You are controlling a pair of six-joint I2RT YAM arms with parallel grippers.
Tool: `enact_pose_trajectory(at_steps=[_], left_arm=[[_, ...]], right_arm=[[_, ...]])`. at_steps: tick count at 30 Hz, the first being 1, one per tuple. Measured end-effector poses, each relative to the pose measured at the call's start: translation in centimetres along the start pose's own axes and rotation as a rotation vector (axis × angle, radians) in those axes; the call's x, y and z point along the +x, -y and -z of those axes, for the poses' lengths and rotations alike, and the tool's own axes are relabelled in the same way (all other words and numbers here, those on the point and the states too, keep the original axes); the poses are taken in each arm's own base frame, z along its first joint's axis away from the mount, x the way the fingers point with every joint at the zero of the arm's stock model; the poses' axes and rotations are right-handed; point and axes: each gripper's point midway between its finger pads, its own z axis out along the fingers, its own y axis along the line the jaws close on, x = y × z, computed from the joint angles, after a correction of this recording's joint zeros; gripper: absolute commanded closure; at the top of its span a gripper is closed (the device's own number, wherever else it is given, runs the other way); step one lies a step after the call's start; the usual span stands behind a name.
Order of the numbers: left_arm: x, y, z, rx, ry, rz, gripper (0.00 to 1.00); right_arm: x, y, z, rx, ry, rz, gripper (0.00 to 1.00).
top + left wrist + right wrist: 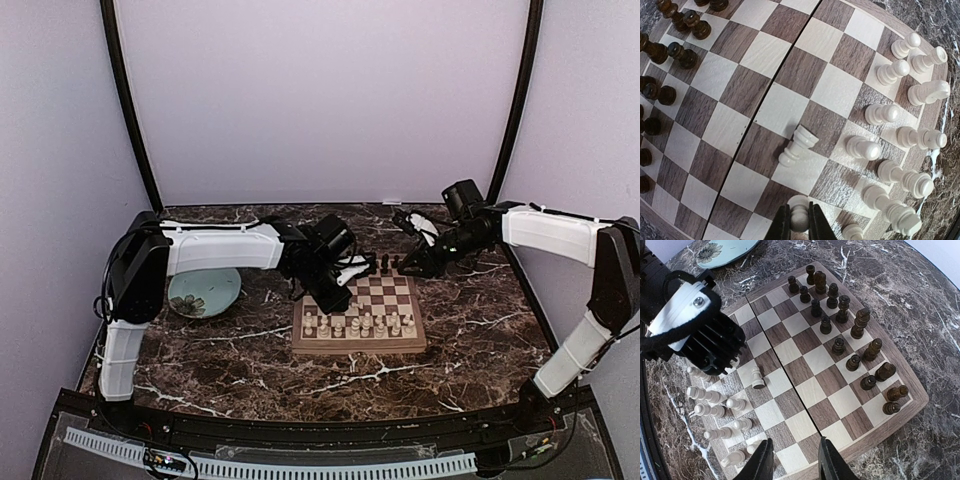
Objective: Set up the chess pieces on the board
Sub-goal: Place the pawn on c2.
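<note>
Left gripper (799, 224) pinches a white pawn (799, 207) over the board (790, 70); next, its row square. Right gripper (796, 461) hangs spread, empty.

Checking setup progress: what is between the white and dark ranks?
A lone white piece lies on its side there; the left gripper, shut on a white pawn, hangs nearby. Both wrist views show the piece.

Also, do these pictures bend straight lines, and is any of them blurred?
Left wrist: strong fisheye, the board seam curves, white pieces sharp. Right wrist: milder bending, sharp. Top view: little bending, but soft, pieces hard to tell apart.
</note>
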Motion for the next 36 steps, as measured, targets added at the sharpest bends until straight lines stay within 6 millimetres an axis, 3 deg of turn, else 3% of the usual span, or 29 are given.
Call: enact_pose_trajectory(at_steps=[13, 36], left_arm=[[1.5, 0.3, -0.5, 0.019, -0.064, -0.011, 0.91], [1.8, 1.0, -0.2, 0.057, -0.083, -0.025, 0.92]], right_arm=[[0.1, 0.0, -0.1, -0.002, -0.003, 0.001, 0.67], [0.6, 0.2, -0.6, -0.008, -0.017, -0.008, 0.67]])
